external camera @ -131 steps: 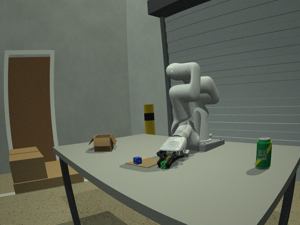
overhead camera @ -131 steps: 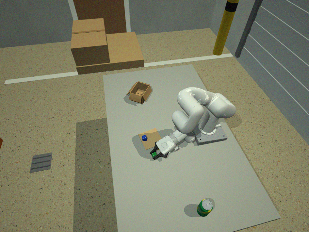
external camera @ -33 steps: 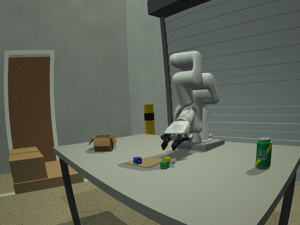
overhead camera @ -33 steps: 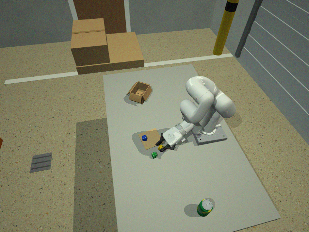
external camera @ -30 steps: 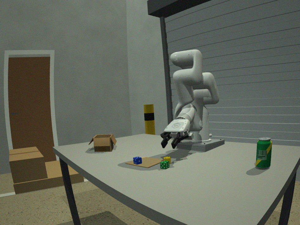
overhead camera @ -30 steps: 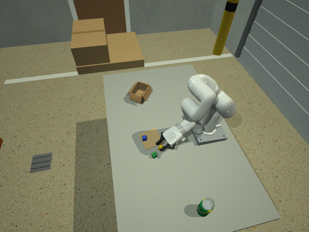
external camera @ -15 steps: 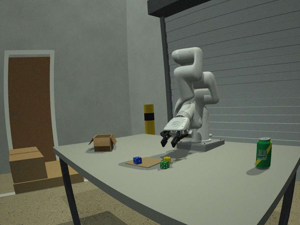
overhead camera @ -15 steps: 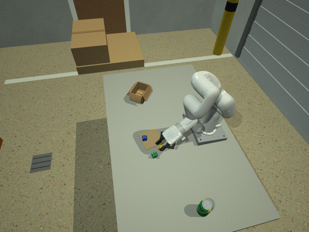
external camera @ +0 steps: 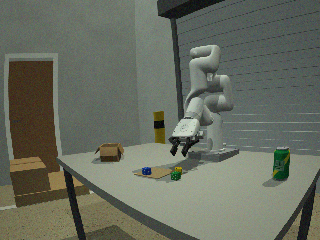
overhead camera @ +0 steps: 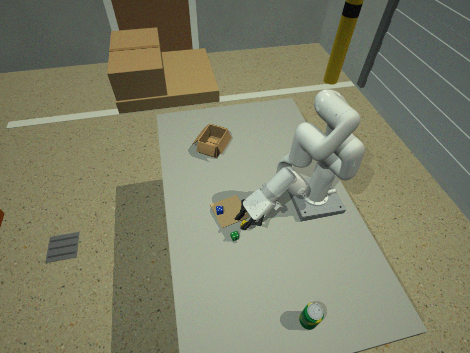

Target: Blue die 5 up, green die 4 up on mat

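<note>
A blue die (overhead camera: 219, 209) sits flat on the brown cardboard mat (overhead camera: 227, 212); both also show in the exterior view, the die (external camera: 146, 170) on the mat (external camera: 153, 173). A green die (overhead camera: 235, 235) (external camera: 175, 175) sits flat on the grey table just off the mat's near corner. A yellow die (external camera: 178, 169) sits right behind it at the mat's edge; in the top view the fingers mostly hide it (overhead camera: 243, 223). My gripper (external camera: 180, 150) (overhead camera: 244, 220) hangs well above the yellow die, with its fingers apart and nothing between them. The pips are too small to read.
An open cardboard box (overhead camera: 212, 139) (external camera: 109, 151) stands at the far left of the table. A green can (overhead camera: 311, 315) (external camera: 281, 162) stands near the table's near right edge. My arm's base plate (overhead camera: 318, 207) is right of the mat.
</note>
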